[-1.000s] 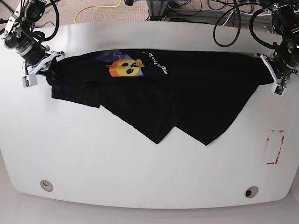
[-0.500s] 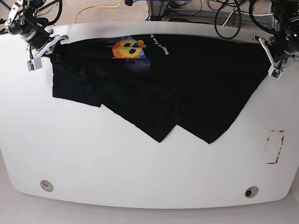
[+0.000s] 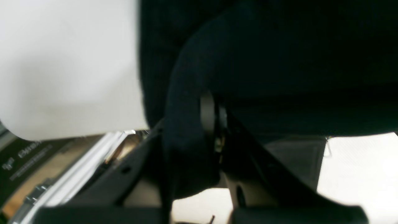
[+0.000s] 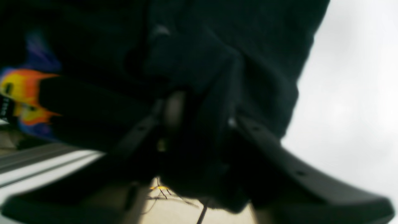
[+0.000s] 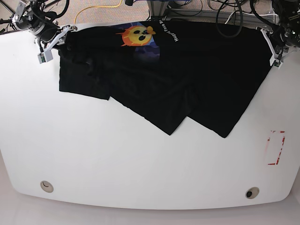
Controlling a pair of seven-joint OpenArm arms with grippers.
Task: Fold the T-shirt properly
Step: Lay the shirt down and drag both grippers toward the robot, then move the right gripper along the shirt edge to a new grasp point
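The black T-shirt lies spread across the far half of the white table, its orange-yellow face print near the far edge. Two pointed ends hang toward the front. My left gripper is shut on the shirt's right end; in the left wrist view black cloth is bunched between its jaws. My right gripper is opening at the shirt's left end; the right wrist view shows cloth between its jaws and the print at the left.
A red-and-white marking lies on the table at the right. Two round holes sit near the front edge. Cables and a metal frame lie beyond the far edge.
Both grippers have moved toward the far edge, dragging the shirt with them. The print now sits at the table's far edge and the pointed ends have shifted back and right.
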